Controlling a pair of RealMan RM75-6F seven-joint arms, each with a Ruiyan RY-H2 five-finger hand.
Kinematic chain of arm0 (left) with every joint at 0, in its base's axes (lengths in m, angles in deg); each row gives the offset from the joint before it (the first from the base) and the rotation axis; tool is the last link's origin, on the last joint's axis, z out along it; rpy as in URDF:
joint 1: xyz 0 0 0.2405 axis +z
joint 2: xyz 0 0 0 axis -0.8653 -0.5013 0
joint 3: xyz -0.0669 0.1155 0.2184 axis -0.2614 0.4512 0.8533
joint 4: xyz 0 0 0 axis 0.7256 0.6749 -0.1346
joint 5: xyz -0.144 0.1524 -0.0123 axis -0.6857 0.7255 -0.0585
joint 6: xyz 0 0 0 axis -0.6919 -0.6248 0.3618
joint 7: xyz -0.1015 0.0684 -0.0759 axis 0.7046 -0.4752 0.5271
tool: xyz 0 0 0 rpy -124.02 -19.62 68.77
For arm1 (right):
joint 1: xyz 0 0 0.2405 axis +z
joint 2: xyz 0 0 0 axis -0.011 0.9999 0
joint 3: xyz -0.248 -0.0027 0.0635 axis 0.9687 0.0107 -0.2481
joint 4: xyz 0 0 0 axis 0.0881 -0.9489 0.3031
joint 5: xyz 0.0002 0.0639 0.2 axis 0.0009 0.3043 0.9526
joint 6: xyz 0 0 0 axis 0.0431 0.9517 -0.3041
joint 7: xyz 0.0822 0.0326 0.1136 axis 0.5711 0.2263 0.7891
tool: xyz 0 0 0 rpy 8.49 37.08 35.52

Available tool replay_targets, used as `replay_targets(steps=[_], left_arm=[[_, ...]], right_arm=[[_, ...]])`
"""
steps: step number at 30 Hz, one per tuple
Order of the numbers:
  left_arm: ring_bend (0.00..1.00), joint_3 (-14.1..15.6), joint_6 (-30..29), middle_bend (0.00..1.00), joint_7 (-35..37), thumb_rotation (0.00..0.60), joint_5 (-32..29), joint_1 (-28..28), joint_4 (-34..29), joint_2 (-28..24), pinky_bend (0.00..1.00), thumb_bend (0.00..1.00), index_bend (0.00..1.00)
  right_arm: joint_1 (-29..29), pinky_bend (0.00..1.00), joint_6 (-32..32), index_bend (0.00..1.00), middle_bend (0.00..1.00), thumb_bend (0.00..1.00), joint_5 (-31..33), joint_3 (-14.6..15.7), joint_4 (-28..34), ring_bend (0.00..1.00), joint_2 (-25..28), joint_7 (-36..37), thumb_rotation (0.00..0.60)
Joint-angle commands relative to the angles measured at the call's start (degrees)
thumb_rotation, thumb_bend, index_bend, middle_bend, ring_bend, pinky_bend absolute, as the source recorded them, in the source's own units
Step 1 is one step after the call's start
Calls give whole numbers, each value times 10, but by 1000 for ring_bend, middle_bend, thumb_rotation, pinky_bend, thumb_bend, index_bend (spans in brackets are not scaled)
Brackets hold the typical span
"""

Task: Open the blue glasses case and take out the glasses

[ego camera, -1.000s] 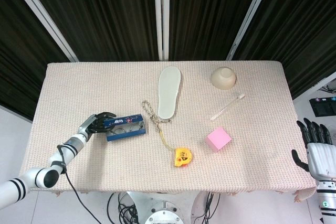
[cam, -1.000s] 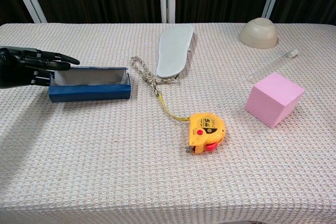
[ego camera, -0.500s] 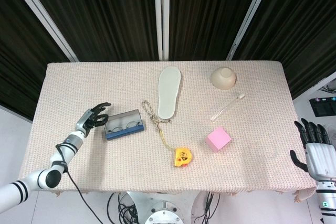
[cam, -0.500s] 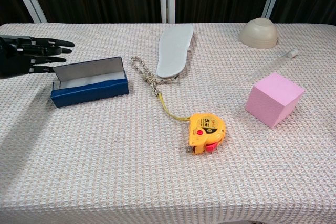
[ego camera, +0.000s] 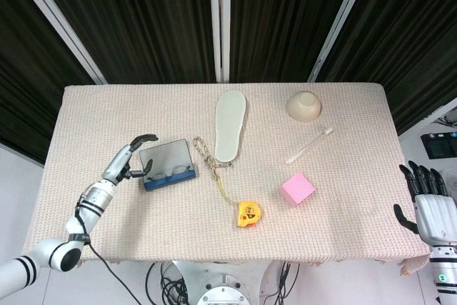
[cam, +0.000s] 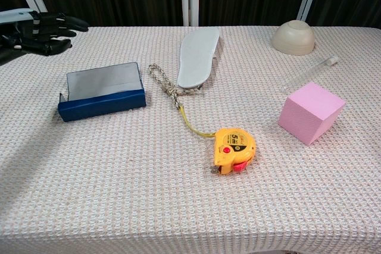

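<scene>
A: What lies on the table around the case?

B: Going from big to small: one white shoe insole at upper centre of the head view, one upturned beige bowl at upper right, one pink cube at right of centre, one yellow tape measure at lower centre with a yellow cord tying it to a short braided rope, and one clear tube between the bowl and the cube.

A: Does anything crowd the case?

B: Only the rope, which lies just beside its right end. The rest sit well apart from it.

A: And the case itself?

B: The one blue glasses case sits at left of centre in the head view, its lid standing up. One pair of glasses shows inside it in the head view; in the chest view the front wall hides them.

A: Where is the left hand?

B: Just left of the case, above its left end, fingers spread and empty. In the chest view it hangs at the upper left corner, clear of the case.

A: The right hand?

B: At the lower right edge of the head view, off the table, fingers apart and upright, holding nothing.
</scene>
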Motion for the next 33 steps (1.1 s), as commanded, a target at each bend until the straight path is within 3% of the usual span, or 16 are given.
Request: replay_targets(steps=[1,4,13,20,28,33], left_arm=[[0,65,-38,169,-136,600,76,-5,4,-23,100,512,172],[0,84,-51,204,-173,600,88,-1,-8,-26,101,511,168],[0,145,-61,293,-154,600,172,-32,-29,-37,102,518,142],[0,147,-60,298,-168,600,174,-57,-12,-4,98,524,134],[0,131,-69,273,-278,600,167,-76,67,48,85,525,115],[0,139,-59,273,-269,600,155,-84,66,50,84,525,115]], right_arm=[[-1,0,2,0,0,327,-1,0,0,0,0,1,600],[-1,0,1,0,0,327,-1,1,0,0,1,2,600],[0,0,-1,0,0,327,1,0,1,0,1,2,600],[1,0,-4,0,0,327,3,0,1,0,2,6,600],[0,0,-3,0,0,327,2,0,1,0,4,14,600],[1,0,-5,0,0,327,3,0,0,0,6,17,600]])
